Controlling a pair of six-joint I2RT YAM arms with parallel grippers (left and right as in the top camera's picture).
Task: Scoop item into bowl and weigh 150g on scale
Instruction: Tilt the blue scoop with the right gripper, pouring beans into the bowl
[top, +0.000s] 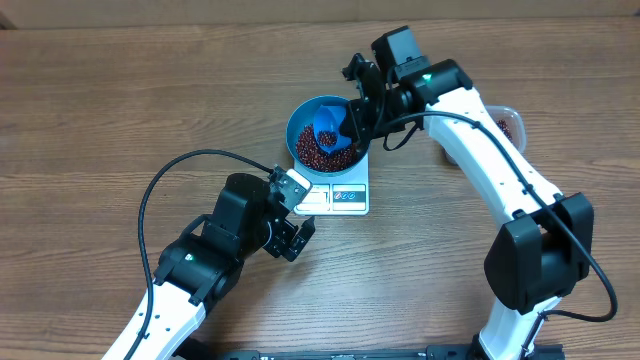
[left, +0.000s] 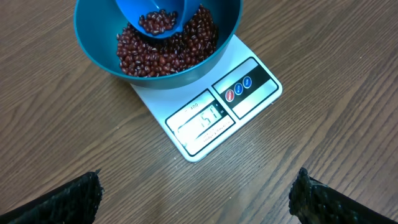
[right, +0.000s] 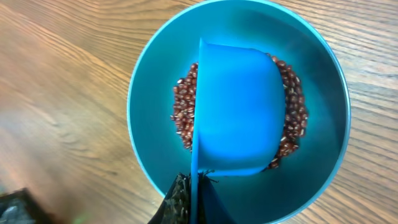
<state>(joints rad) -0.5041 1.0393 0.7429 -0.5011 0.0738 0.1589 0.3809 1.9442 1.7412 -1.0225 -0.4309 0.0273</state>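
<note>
The light blue bowl (top: 303, 118) stands on the white scale (top: 345, 197) and holds a heap of dark red-brown beans (top: 318, 152). My right gripper (top: 356, 118) is shut on the handle of a small blue scoop (top: 327, 136), which hangs tilted over the bowl. In the right wrist view the scoop (right: 239, 112) covers most of the beans (right: 182, 118) inside the bowl (right: 146, 134), with the gripper (right: 194, 202) clamped on its thin handle. From the left wrist, the scoop (left: 155, 15) still carries a few beans (left: 168, 53); the scale (left: 245, 102) display is lit. My left gripper (left: 196, 200) stands open over bare table.
A clear plastic tub (top: 510, 124) with beans sits at the right, mostly hidden behind the right arm. The left arm's black cable (top: 160, 185) loops over the table to the left of the scale. Wooden tabletop surrounds everything.
</note>
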